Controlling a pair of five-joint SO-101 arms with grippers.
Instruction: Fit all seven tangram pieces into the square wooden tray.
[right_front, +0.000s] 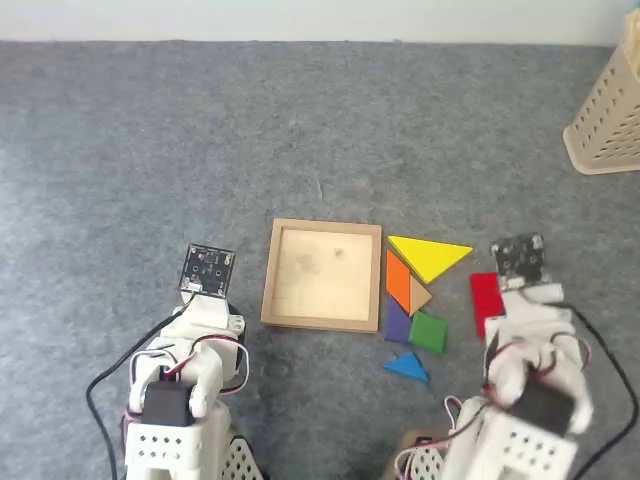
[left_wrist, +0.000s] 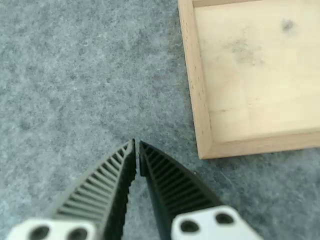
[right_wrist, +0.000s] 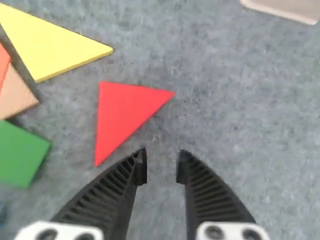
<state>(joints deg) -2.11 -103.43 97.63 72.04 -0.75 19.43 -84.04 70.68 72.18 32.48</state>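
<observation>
Right end effector (right_wrist: 161, 159) beside red triangle (right_wrist: 122, 117)

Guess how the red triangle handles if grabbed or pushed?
Probably stiff: the red triangle has crisp straight edges and lies flat. Likely hard to pinch, sitting thin and flush on the grey felt. Pushed, it should slide or spin rather than roll or tip, though the fuzzy felt may drag.

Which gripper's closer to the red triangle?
Right. The right gripper sits just beside the red triangle; the left gripper is across the wooden tray, by its other side.
</observation>
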